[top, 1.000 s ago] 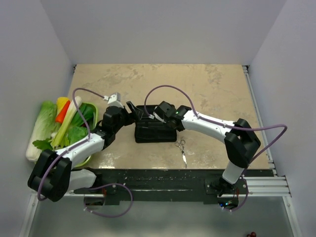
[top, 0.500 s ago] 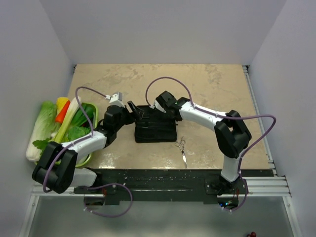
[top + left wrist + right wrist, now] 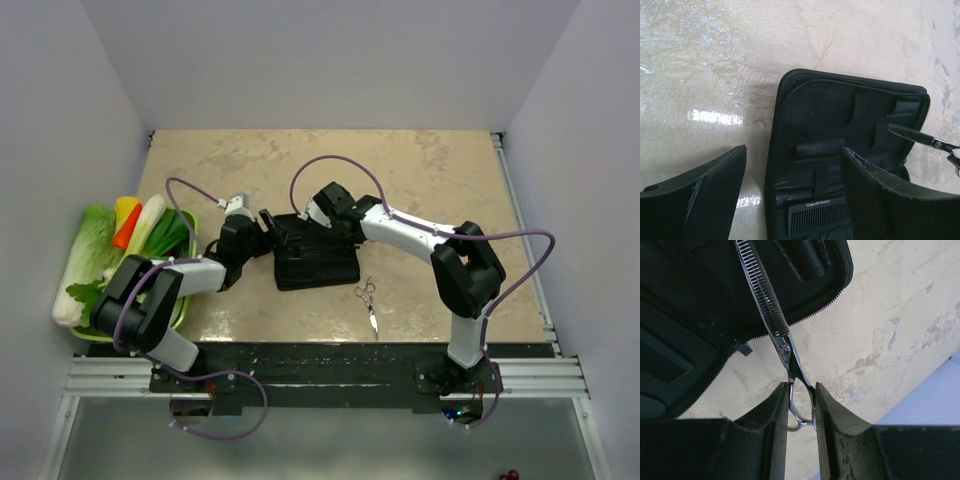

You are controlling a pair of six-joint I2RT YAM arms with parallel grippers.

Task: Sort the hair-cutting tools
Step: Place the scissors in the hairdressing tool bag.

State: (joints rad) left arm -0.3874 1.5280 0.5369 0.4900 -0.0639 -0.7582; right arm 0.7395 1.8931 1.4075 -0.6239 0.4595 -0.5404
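Observation:
A black case (image 3: 315,262) lies open in the middle of the table. My right gripper (image 3: 801,405) is shut on the ring handles of silver scissors (image 3: 772,315), whose toothed blade reaches over the case's (image 3: 690,305) inside. The blade's tip (image 3: 920,136) shows at the right of the left wrist view. My left gripper (image 3: 794,150) stands open over the left edge of the case (image 3: 840,110), nothing between its fingers. Black combs (image 3: 817,215) sit in the case's pocket. A second pair of scissors (image 3: 368,300) lies on the table by the case's near right corner.
A green basket (image 3: 180,325) holding vegetables (image 3: 120,245) stands at the table's left edge, close to the left arm. White walls enclose the table on three sides.
The right gripper has carried the scissors a little back and left over the case. The left arm has folded in toward the basket, its gripper staying at the case's left edge, slightly narrower.

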